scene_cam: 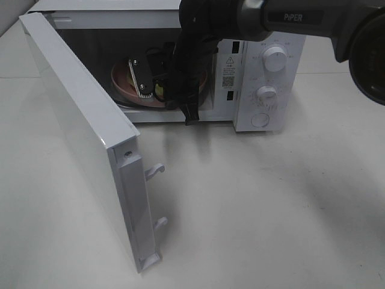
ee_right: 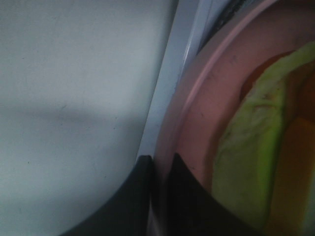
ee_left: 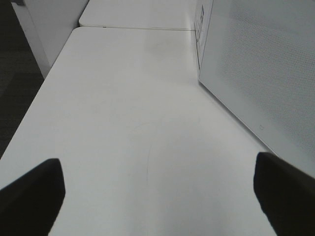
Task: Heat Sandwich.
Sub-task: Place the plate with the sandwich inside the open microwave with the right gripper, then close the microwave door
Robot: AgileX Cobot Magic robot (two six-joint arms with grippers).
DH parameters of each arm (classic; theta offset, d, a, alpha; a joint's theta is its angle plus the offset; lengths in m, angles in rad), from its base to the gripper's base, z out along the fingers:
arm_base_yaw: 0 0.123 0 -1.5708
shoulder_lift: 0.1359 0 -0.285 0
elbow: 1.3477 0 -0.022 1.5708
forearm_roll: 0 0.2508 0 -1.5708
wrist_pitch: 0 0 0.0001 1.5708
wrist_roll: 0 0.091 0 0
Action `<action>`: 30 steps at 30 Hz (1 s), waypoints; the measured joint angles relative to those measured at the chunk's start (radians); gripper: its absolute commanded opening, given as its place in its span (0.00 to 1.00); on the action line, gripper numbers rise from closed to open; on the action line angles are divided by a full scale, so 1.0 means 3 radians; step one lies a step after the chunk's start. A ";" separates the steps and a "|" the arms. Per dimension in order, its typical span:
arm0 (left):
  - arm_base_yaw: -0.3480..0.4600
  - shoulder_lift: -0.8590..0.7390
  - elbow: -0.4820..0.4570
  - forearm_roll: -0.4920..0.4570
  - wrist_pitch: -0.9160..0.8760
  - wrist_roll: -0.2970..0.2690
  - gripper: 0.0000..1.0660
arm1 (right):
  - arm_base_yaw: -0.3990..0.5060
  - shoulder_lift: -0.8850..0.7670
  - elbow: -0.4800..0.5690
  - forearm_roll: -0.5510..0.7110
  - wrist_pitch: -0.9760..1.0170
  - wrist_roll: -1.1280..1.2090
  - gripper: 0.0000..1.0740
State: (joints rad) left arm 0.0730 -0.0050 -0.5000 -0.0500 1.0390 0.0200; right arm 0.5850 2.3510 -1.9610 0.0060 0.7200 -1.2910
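Observation:
The white microwave [scene_cam: 264,66] stands with its door [scene_cam: 78,138] swung wide open. Inside it lies a round pink plate [scene_cam: 123,81] carrying the sandwich [scene_cam: 160,90], yellow-green and orange. My right gripper [scene_cam: 146,90] reaches into the cavity from above. In the right wrist view its fingers [ee_right: 161,182] are shut on the plate's rim [ee_right: 206,98], with the sandwich [ee_right: 251,152] just beyond. My left gripper [ee_left: 157,196] is open and holds nothing, low over bare table beside the microwave's outer wall [ee_left: 261,73].
The open door juts out over the table toward the front left, with two latch hooks [scene_cam: 155,170] on its edge. Two knobs [scene_cam: 275,59] sit on the microwave's control panel. The white table [scene_cam: 271,211] spreads in front.

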 measured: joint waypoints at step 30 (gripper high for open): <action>0.0000 0.0000 0.0000 0.0000 0.0000 0.0000 0.92 | -0.0007 -0.0263 0.0327 -0.0020 -0.0167 0.0667 0.72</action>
State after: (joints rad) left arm 0.0730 -0.0050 -0.5000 -0.0500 1.0390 0.0200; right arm 0.5830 2.2720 -1.8630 0.0000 0.6700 -1.0910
